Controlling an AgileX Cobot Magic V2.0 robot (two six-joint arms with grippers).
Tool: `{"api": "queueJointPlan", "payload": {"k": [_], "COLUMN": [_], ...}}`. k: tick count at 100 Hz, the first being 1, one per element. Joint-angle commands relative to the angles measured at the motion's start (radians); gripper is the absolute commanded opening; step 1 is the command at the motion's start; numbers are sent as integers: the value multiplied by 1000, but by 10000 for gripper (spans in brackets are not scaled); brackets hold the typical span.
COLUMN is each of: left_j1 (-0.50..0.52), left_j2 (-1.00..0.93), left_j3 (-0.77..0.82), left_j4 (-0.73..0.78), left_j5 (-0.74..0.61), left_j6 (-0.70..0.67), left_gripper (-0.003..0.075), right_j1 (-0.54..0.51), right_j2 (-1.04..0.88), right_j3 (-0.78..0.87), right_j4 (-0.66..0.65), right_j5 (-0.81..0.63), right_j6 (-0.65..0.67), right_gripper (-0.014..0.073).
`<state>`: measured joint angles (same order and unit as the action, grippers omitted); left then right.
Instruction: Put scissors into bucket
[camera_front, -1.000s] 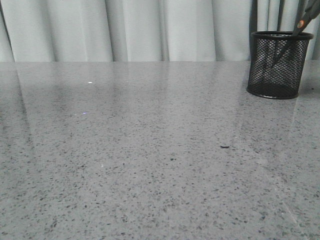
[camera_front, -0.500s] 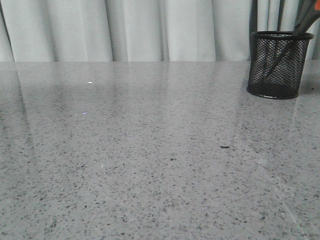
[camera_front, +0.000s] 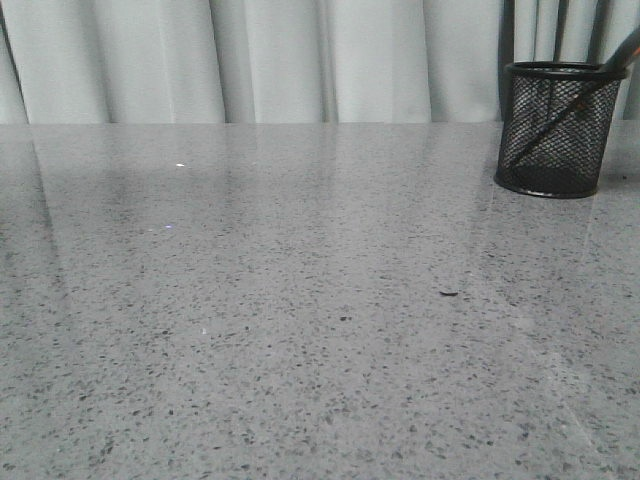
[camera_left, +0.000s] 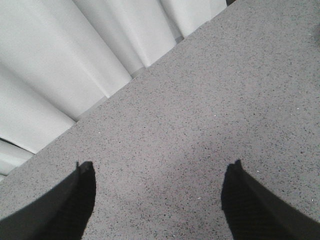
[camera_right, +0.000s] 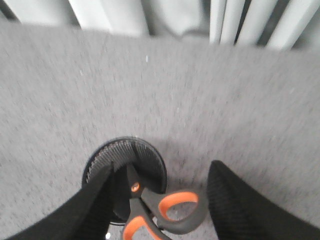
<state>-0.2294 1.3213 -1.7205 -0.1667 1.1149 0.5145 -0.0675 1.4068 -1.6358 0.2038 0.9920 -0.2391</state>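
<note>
The bucket (camera_front: 555, 130), a black wire-mesh cup, stands at the table's far right. The scissors (camera_front: 622, 50) lean in it, blades down behind the mesh, the handle sticking out over the right rim. In the right wrist view the bucket (camera_right: 102, 157) is just below my right gripper (camera_right: 163, 164). The scissors' grey and orange handles (camera_right: 172, 212) rise between the wide-apart fingers, and neither finger presses on them. My left gripper (camera_left: 161, 164) is open and empty over bare table. Neither gripper shows in the front view.
The grey speckled table (camera_front: 300, 300) runs back to a pale curtain (camera_front: 270, 60) just behind the bucket. A small dark speck (camera_front: 449, 294) lies right of centre.
The scissors have dropped deeper into the bucket. The orange of the handle above the rim is gone from the front view, and the blade now leans across the inside.
</note>
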Motion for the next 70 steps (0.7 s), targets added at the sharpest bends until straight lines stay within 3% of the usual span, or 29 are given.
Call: {"api": "queueJointPlan", "payload": {"k": [1,7,16,29,34,54,70], "left_j1": [2,2,2,2,2,2,2], "left_j2": [-25,-25,-25,-25,-27,-61,-169], "left_j3": [-31,-31,-31,-31,-31,-6,151], "left_j4": [-23,-23,-23,-25,-32,-93,-118], "left_j5": [-71,-71,-71,-69,-69,-134,-355], "left_j6": [-8,-8,-8,-8,-8,-27,-39], "left_gripper": [445,401,301,81,-20,-21,-21], "right_j1": [-7,-7,-7,-5,3,78,135], "right_j2": [-75,-98,-123,-161,-186,-325,-478], "right_j3": [-41,-41,-41,-2,38,286,551], "right_j4": [19,54,121,242,292,404,404], "right_j5": [-79,-82,-80,-117,-149,-391,-650], "right_j6": [-11,-11,-11,-46,-88,-280,-285], "right_gripper": [367,332,202,-69,-67,-67,-69]}}
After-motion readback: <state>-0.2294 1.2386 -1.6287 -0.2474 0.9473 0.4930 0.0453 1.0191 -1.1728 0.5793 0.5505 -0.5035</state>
